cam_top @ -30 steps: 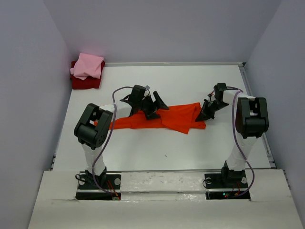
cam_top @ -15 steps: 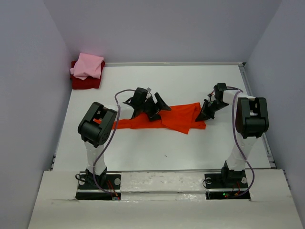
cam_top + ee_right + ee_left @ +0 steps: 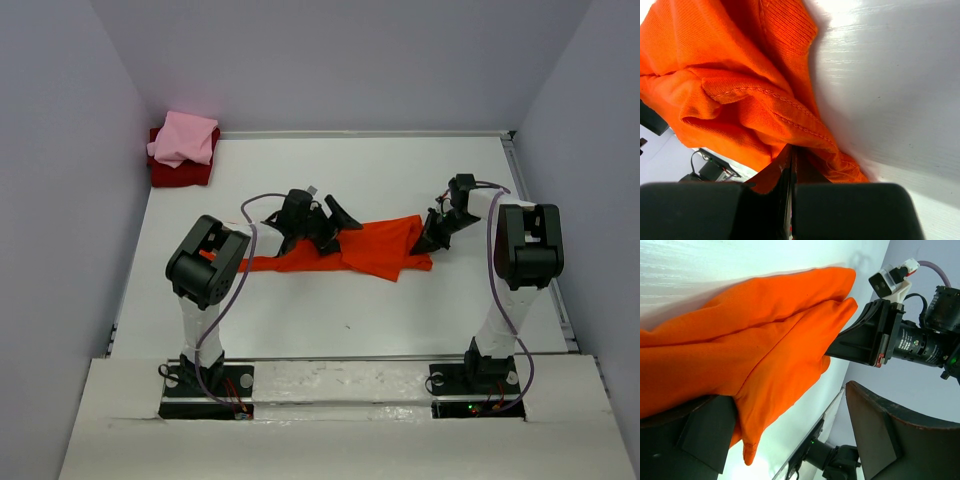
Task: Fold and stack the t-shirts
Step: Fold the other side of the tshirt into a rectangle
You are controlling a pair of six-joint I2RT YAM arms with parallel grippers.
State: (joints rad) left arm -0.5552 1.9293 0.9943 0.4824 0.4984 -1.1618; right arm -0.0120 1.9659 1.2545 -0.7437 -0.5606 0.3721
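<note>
In the far left corner of the desk (image 3: pixel 400 170), two garments were seen to be finished. The light pink t-shirt (image 3: pixel 184 138) was laid, folded small, on top of the dark red t-shirt (image 3: pixel 180 172), so that one stack of two was counted. Further right, over the middle of the desk, the left gripper (image 3: pixel 330 228) was held with its fingers spread wide. In the left wrist view cloth was draped against one finger, but nothing was pinched between the two. The orange-red t-shirt (image 3: pixel 375 247) was found beneath and beside it, stretched into a long, rumpled band running left to right on the desk, well apart from the stack. Its right end was bunched into overlapping layers. At that right end the right gripper (image 3: pixel 430 240) was pressed together on a hemmed edge of the orange-red t-shirt, the cloth being nipped between its fingers in the right wrist view. Three t-shirts were counted in all, with two grippers. Two shirts were judged done and one to be in hand. It was judged that the orange-red t-shirt had yet to be folded small, carried to the far left corner and set on the pink one.
</note>
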